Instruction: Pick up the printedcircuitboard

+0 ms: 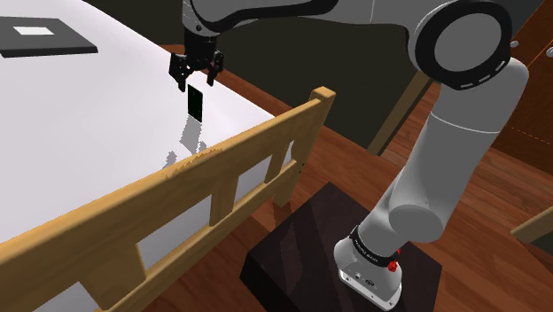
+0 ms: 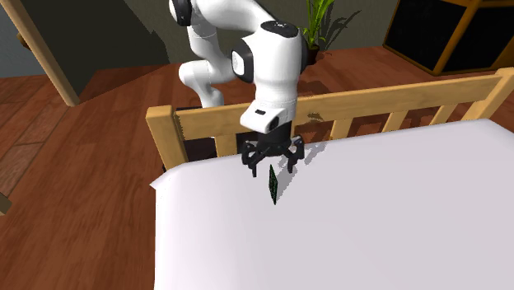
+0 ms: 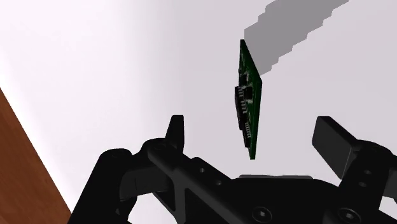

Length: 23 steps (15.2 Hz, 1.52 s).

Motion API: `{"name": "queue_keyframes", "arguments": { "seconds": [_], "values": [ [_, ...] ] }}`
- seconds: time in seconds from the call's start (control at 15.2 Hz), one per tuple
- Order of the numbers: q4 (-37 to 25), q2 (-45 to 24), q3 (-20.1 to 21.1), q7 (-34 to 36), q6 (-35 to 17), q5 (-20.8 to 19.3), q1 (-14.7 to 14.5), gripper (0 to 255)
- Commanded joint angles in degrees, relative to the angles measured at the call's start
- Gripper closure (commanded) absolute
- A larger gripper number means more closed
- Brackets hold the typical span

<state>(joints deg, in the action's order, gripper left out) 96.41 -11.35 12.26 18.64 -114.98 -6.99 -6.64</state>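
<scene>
Black fingers point(image 3: 176, 135) nearest the wrist camera, spread wide apart, clasping nothing. Between them, touching neither, a green circuit board point(image 3: 249, 95) turned on edge, small chips along one face.

Seen from the shoulder view, circuit board point(image 1: 195, 103) upright just under the fingertips, over the near edge of the white bed point(image 1: 80, 124); contact with the sheet below: cannot tell. Wooden rail point(image 1: 221, 168) along the bed's near side. Dark stand point(image 1: 301, 257) and white arm point(image 1: 443, 168) at that view's right, on a wood floor point(image 1: 496, 204). Far off at the shoulder view's left, a flat dark slab point(image 1: 66, 40) with a white patch, lying on the bed. Potted plant point(image 2: 317, 21) behind the arm in the second exterior view.
</scene>
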Motion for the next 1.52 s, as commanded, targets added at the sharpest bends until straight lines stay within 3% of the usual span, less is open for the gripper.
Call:
{"name": "queue_keyframes", "arguments": {
  "seconds": [0.0, 0.46, 0.53, 1.12, 1.45],
  "values": [
    [0.5, -0.7, 0.0, 0.4, -1.2, -0.3, -0.2, 0],
    [3.7, -1.5, -0.1, 0.8, -5.2, -0.7, -0.1, 0],
    [3.7, -1.5, -0.1, 0.8, -5.2, -0.7, -0.1, 255],
    [3.7, -1.5, -0.1, 0.8, -5.2, -0.8, -0.1, 255],
    [0.8, -0.8, 0.0, 0.4, -1.7, -0.4, -0.1, 255]
  ]
}}
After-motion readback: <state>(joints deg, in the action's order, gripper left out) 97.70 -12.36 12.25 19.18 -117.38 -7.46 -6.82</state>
